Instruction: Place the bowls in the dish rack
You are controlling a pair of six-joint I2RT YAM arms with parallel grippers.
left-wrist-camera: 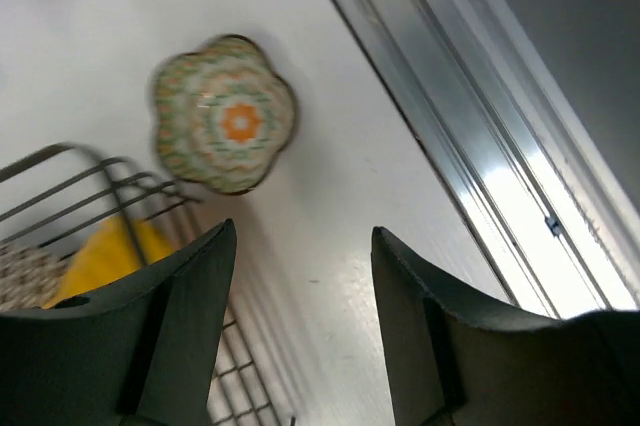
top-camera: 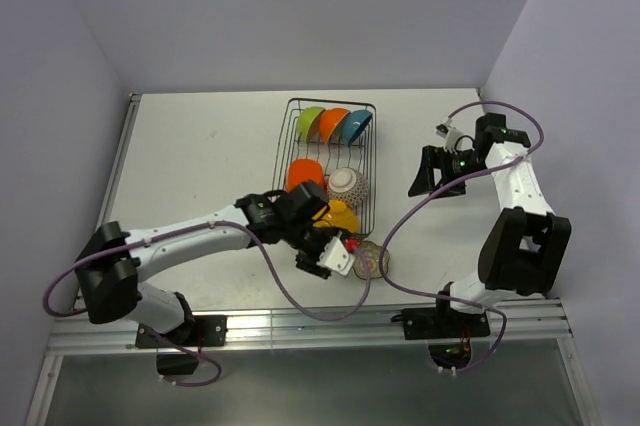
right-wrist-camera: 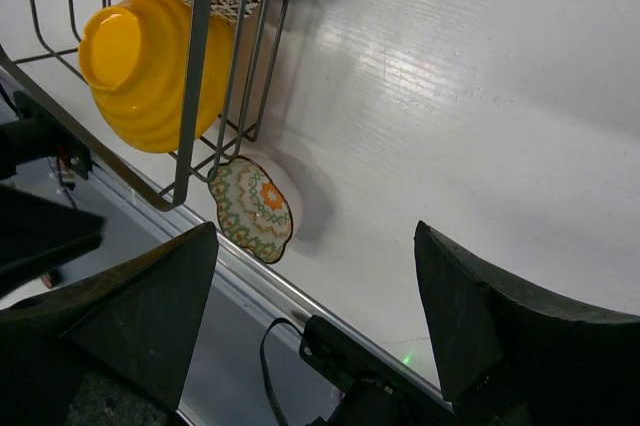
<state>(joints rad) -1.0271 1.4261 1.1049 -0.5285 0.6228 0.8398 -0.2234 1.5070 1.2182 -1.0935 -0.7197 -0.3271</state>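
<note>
The dark wire dish rack (top-camera: 331, 101) holds several bowls, among them a blue one (top-camera: 356, 126), a red-orange one (top-camera: 305, 174), a patterned one (top-camera: 347, 184) and a yellow one (top-camera: 341, 216). A small scalloped floral bowl (top-camera: 371, 260) lies on the table just outside the rack's near right corner. My left gripper (top-camera: 337, 257) hovers beside it, open and empty. In the left wrist view the floral bowl (left-wrist-camera: 223, 114) lies beyond the open left gripper (left-wrist-camera: 304, 228). My right gripper (top-camera: 429, 185) hangs open and empty to the right of the rack.
The right wrist view shows the yellow bowl (right-wrist-camera: 140, 56) behind the rack wires (right-wrist-camera: 203, 26), the floral bowl (right-wrist-camera: 252, 209) and the open right gripper (right-wrist-camera: 315, 229). A metal rail (left-wrist-camera: 470, 116) runs along the table's near edge, close to the floral bowl.
</note>
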